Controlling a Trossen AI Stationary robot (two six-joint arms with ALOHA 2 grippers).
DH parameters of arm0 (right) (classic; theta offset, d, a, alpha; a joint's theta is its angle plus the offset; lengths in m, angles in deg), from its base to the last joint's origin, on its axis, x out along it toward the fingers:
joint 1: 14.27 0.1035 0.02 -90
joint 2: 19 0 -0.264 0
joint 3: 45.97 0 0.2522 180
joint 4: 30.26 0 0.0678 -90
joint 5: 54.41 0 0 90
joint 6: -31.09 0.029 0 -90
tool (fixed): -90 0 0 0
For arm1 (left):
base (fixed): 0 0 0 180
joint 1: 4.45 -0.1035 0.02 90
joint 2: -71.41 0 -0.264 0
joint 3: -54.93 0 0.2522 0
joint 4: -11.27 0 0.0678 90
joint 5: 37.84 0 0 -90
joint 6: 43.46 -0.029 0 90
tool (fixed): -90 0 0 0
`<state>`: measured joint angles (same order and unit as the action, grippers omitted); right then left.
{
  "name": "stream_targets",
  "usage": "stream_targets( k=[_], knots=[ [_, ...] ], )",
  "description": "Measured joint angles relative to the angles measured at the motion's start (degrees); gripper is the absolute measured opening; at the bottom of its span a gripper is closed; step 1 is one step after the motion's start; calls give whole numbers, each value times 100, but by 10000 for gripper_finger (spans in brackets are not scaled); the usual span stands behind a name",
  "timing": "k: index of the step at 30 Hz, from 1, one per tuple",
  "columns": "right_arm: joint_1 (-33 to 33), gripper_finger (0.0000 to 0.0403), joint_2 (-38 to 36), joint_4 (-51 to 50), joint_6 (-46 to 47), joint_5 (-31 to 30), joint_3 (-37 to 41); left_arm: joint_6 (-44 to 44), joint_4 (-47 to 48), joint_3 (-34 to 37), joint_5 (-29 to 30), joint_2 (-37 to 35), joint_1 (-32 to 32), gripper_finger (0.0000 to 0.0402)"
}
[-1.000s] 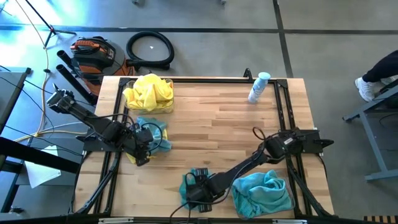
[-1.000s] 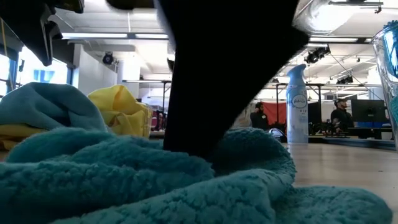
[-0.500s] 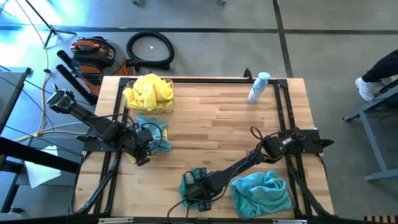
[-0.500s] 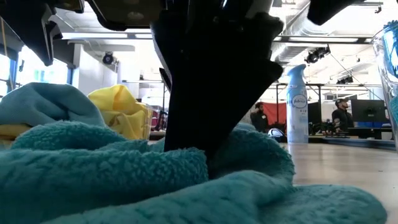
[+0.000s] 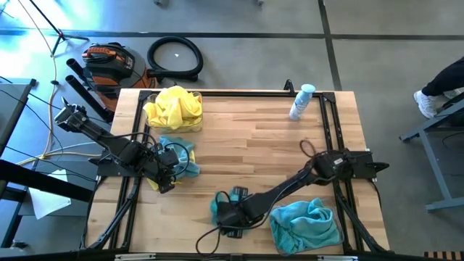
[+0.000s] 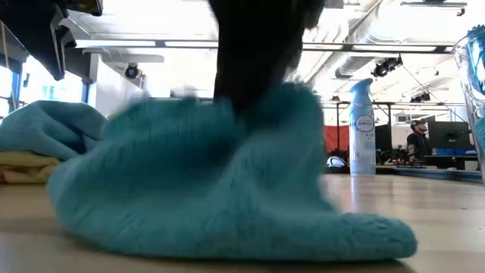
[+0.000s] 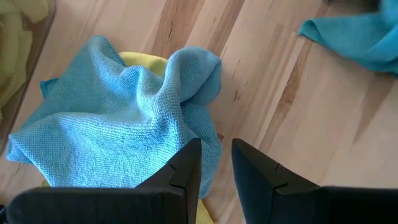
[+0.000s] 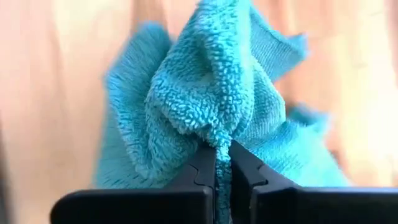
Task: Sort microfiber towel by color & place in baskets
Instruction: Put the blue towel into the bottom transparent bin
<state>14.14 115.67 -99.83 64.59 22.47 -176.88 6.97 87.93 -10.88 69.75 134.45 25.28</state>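
Observation:
My right gripper (image 5: 226, 212) is at the table's near edge, shut on a teal microfiber towel (image 5: 220, 205), which rises to a peak in the low view (image 6: 227, 174). My left gripper (image 5: 168, 175) hovers at the table's left, its fingers a little open around nothing, beside a light blue towel (image 7: 124, 118) that lies on a yellow one (image 7: 146, 60). One basket (image 5: 197, 125) at the far left holds yellow towels (image 5: 174, 107). Another basket (image 5: 339, 238) at the near right holds teal towels (image 5: 304, 221). My right gripper pinches a bunched-up fold (image 8: 219, 134) in the towel's middle between its two fingers, coming from above. The towel hangs below the fingers like a tent, and its lower edge (image 6: 318, 235) lies on the table.
A white-and-blue spray bottle (image 5: 301, 101) stands at the far right. Bare wood (image 5: 254, 145) lies in the table's middle between the arms. Black frame rails (image 5: 330, 123) run along the table's sides. People show in the room beyond the table (image 6: 417, 140).
My right gripper has shut on the teal towel and gone up. The towel, which lay spread and rumpled, is now drawn up by its middle into a peak, while its lower edge has stayed on the table.

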Motion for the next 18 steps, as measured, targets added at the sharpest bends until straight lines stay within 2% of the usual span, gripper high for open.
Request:
stream_targets(
  k=[9, 18],
  knots=[
    [201, 4, -1035, -1244, 893, -974, -12, 8, -2, 0, 83, 0, -2, 79],
    [1166, 2, -2107, -3077, 2459, -1863, -10, 33, -13, 0, 87, 0, -2, 79]
  ],
)
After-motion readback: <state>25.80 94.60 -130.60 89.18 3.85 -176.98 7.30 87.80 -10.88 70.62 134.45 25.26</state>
